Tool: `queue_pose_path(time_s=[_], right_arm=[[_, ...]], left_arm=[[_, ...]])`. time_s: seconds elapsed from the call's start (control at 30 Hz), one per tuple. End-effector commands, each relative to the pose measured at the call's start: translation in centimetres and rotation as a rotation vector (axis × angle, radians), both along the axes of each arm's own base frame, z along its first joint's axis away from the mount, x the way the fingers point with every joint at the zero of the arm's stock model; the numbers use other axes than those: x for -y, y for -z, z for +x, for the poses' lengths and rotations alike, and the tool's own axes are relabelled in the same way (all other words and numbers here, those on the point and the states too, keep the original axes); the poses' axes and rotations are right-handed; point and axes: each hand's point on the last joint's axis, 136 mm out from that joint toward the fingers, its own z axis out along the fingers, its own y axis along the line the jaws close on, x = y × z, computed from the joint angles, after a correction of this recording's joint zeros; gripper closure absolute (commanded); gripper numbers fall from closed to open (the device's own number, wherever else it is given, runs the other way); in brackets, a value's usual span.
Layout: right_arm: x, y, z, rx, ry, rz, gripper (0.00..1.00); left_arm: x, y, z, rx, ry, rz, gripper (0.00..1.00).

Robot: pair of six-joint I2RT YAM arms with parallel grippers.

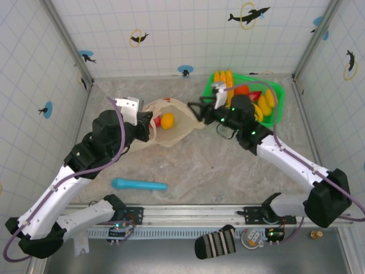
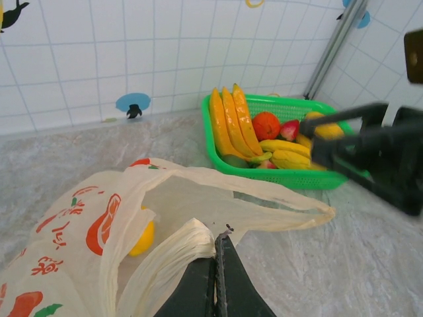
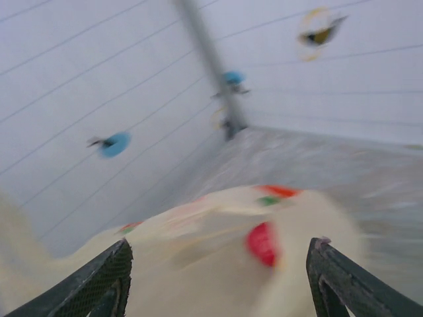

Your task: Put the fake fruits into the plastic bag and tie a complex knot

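Leftmost, blue tube (image 1: 138, 184) lies on the table (image 1: 228, 165), well apart from the rest; left gripper (image 2: 217, 274), fingers pressed together on a bunched fold of the plastic bag (image 2: 198, 198), which lies open mid-table; inside it a yellow-orange round fruit (image 1: 167, 120) with a red piece (image 1: 157, 121) just beside; right gripper (image 3: 218, 277), fingers spread wide at the bag's right edge, view blurred; green basket (image 1: 276, 94), far right, holds bananas (image 2: 231, 122) and an orange round (image 2: 266, 125)

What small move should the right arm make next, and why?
Probably move the right gripper over to the green basket for another fruit. Its fingers are open and empty at the plastic bag mouth. The left gripper is shut on the bag's bunched edge, and many fake fruits lie in the basket.
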Motion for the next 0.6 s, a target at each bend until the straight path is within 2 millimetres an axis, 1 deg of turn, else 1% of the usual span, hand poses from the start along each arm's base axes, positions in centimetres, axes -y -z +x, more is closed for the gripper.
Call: queue_pose_path(time_s=[0.0, 0.03, 0.07, 0.1, 0.2, 0.33, 0.43, 0.47, 0.57], right_arm=[[6.6, 3.6, 5.6, -0.149, 0.276, -0.068, 0.33], [8.8, 5.4, 7.0, -0.214, 0.338, -0.098, 0.34], [10.1, 6.3, 8.1, -0.254, 0.378, -0.115, 0.34], [11.6, 7.8, 9.3, -0.307, 0.424, -0.134, 0.33], [14.5, 10.6, 12.0, -0.411, 0.517, -0.187, 0.30], [17.2, 13.0, 14.4, -0.450, 0.613, -0.282, 0.28], [19.6, 14.7, 16.2, -0.505, 0.725, -0.257, 0.25], [20.1, 15.2, 16.9, -0.509, 0.751, -0.260, 0.25], [20.8, 16.5, 18.9, -0.493, 0.771, -0.347, 0.24]], left_arm=[[0.2, 0.3, 0.1, -0.012, 0.004, -0.018, 1.00], [0.2, 0.3, 0.1, -0.012, 0.005, -0.019, 1.00], [0.3, 0.3, 0.1, -0.013, 0.008, -0.019, 1.00], [0.4, 0.4, 0.1, -0.015, 0.009, -0.019, 1.00], [0.5, 0.5, 0.1, -0.020, 0.017, -0.017, 1.00], [0.7, 0.7, 0.1, -0.021, 0.022, -0.019, 1.00], [0.8, 0.9, 0.2, -0.018, 0.024, -0.015, 1.00], [0.8, 0.9, 0.2, -0.016, 0.025, -0.014, 1.00], [0.8, 1.0, 0.3, -0.012, 0.030, -0.007, 1.00]])
